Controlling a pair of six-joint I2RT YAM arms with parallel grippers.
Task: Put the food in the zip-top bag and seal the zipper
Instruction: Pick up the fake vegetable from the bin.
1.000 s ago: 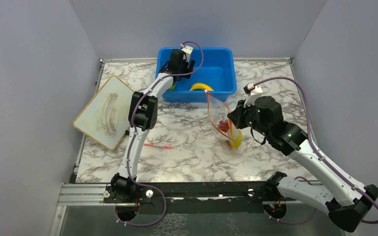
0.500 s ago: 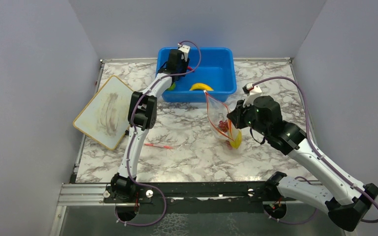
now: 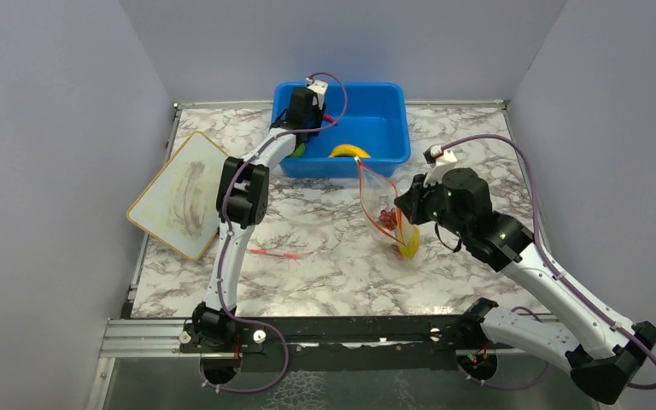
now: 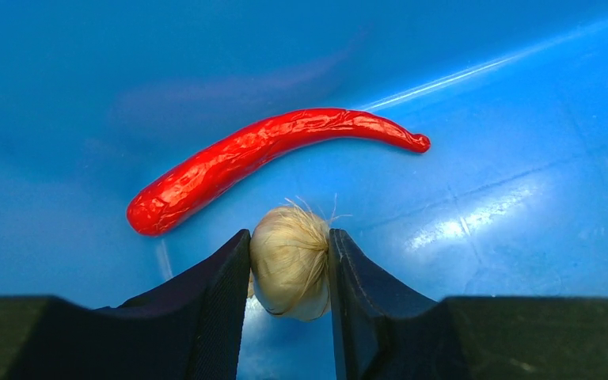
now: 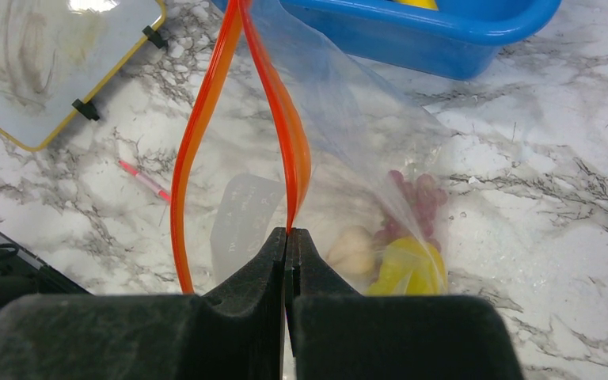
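Inside left gripper (image 4: 289, 239), seemingly snug, 1 garlic bulb (image 4: 291, 269)

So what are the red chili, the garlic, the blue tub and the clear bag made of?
Red chili: probably plastic or vinyl, glossy and wrinkled. Garlic: matte beige, fine fibres on top; possibly foam or plastic. Blue tub: hard, shiny plastic, with glare streaks. Clear bag: thin transparent film, orange strip along its mouth.
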